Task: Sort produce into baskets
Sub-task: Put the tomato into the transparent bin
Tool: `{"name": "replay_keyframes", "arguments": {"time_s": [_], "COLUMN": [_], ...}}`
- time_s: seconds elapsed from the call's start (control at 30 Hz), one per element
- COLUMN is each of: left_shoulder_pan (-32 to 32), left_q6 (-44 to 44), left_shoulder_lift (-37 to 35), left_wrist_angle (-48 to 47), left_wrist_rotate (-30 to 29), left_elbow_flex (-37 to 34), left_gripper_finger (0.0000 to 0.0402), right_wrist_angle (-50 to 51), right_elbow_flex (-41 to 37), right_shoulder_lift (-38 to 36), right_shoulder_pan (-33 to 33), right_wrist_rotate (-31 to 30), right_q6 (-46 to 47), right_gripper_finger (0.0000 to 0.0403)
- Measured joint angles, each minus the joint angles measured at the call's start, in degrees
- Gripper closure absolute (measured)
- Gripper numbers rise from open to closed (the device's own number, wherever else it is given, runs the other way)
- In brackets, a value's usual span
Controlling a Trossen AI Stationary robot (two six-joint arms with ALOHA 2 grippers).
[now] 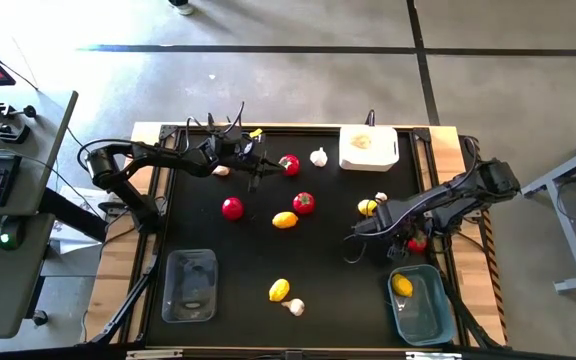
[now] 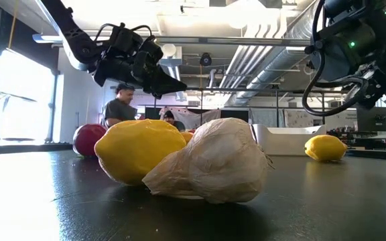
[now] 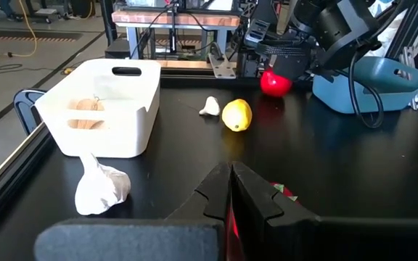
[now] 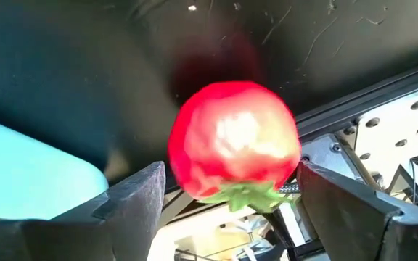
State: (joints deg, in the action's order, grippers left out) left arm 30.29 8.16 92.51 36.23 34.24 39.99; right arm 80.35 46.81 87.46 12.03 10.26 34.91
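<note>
Toy produce lies scattered on the black table [image 1: 238,250]. My right gripper [image 4: 231,181] is open, pointing steeply down over a red piece with a green stem [image 4: 234,145] by the table's right edge. One finger stands on each side of that piece. My left gripper [image 3: 231,194] is shut near the far middle, just above another red piece [image 1: 289,164]. The white basket [image 1: 369,148] at the far edge holds a round tan piece. The blue basket [image 1: 418,305] at the near right holds a yellow piece [image 1: 402,286]. The clear basket [image 1: 190,285] is at the near left. My left gripper's shut fingers [image 3: 252,199] lie level right over the red piece, whose green stem [image 3: 281,193] shows beside them. The fingers hide the spot, so I cannot tell whether they touch it.
Loose on the table are two more red pieces [image 1: 232,208] [image 1: 303,203], yellow ones [image 1: 284,220] [image 1: 367,207] [image 1: 279,290] and garlic bulbs [image 1: 318,156] [image 1: 294,307] [image 1: 381,198]. A metal rail [image 4: 383,123] runs along the right edge. People stand in the room beyond the far edge [image 2: 120,107].
</note>
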Motion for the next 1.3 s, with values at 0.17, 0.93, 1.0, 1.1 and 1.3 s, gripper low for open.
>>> {"name": "replay_keyframes", "arguments": {"time_s": [0.17, 0.93, 1.0, 1.1, 1.3], "left_shoulder_pan": [0.0, 0.0, 0.0, 0.0, 0.0], "left_q6": [0.0, 0.3, 0.3, 0.5, 0.6], "left_shoulder_lift": [0.0, 0.0, 0.0, 0.0, 0.0], "left_wrist_angle": [0.0, 0.0, 0.0, 0.0, 0.0], "left_wrist_rotate": [0.0, 0.0, 0.0, -0.3, -0.4], "left_elbow_flex": [0.0, 0.0, 0.0, 0.0, 0.0], "left_gripper_finger": [0.0401, 0.0401, 0.0401, 0.0401, 0.0401], "right_wrist_angle": [0.0, -1.9, -1.8, -1.8, -1.5], "right_elbow_flex": [0.0, 0.3, 0.3, 0.3, 0.4], "right_shoulder_lift": [0.0, 9.0, 10.5, 11.7, 11.7], "right_shoulder_pan": [0.0, -5.7, -5.7, -5.7, -5.7], "right_wrist_rotate": [0.5, 1.0, 1.0, 1.2, 1.3], "right_q6": [-0.5, -9.3, -10.3, -12.0, -13.5], "right_gripper_finger": [0.0098, 0.0106, 0.0110, 0.0129, 0.0197]}}
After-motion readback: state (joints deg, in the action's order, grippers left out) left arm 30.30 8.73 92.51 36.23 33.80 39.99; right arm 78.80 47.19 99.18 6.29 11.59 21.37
